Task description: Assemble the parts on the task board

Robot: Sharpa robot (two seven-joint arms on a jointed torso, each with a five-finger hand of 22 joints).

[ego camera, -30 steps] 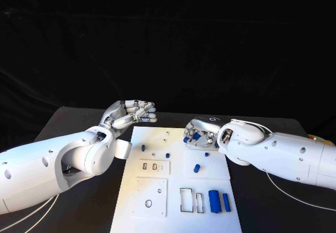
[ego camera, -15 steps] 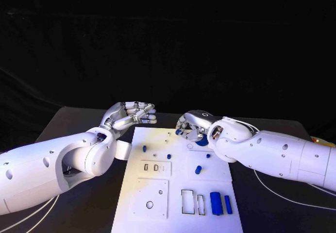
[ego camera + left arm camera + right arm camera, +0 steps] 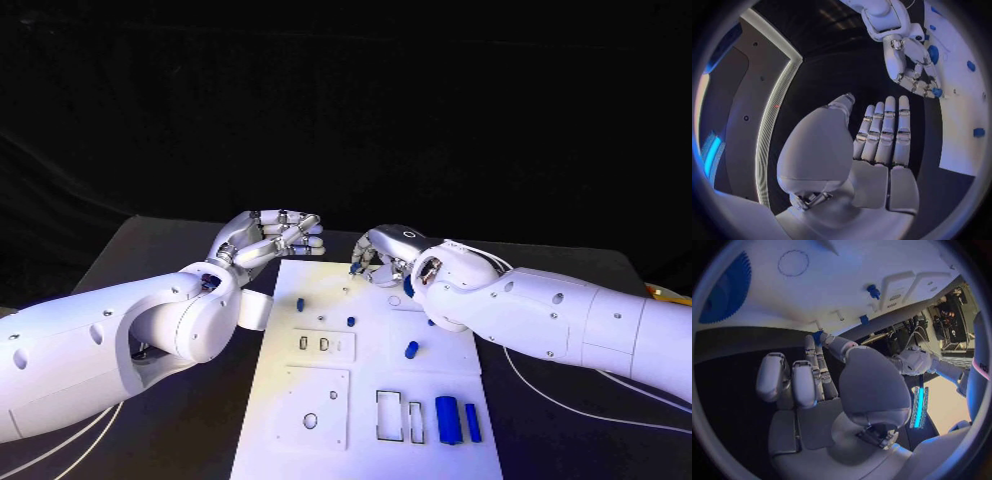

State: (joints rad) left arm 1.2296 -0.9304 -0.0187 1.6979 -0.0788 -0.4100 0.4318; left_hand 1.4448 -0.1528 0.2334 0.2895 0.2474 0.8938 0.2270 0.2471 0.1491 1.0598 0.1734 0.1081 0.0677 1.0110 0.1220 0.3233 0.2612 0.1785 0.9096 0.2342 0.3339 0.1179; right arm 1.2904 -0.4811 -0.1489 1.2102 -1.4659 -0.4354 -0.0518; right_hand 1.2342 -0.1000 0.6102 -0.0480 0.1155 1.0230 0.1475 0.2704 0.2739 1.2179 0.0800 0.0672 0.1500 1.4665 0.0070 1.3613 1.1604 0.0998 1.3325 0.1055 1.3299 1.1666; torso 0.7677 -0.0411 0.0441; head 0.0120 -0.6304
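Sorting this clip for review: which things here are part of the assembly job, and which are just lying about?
Part of the job:
- white board
- blue pieces on it, such as the two long ones at its near end
- small blue piece pinched by the right robot hand

Lying about:
- black table
- white cables beside the board

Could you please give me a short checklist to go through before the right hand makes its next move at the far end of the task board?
1. Right hand holds a part: ok. A small blue part sits pinched at its fingertips.
2. Hand is over the task board: ok, at its far edge.
3. Part is lined up with a socket: cannot tell; the hand hides the spot below it.
4. Left hand is out of the way: ok. It is off the board's far left corner, holding nothing.
5. Other parts undisturbed: ok. The two blue blocks lie at the near right.
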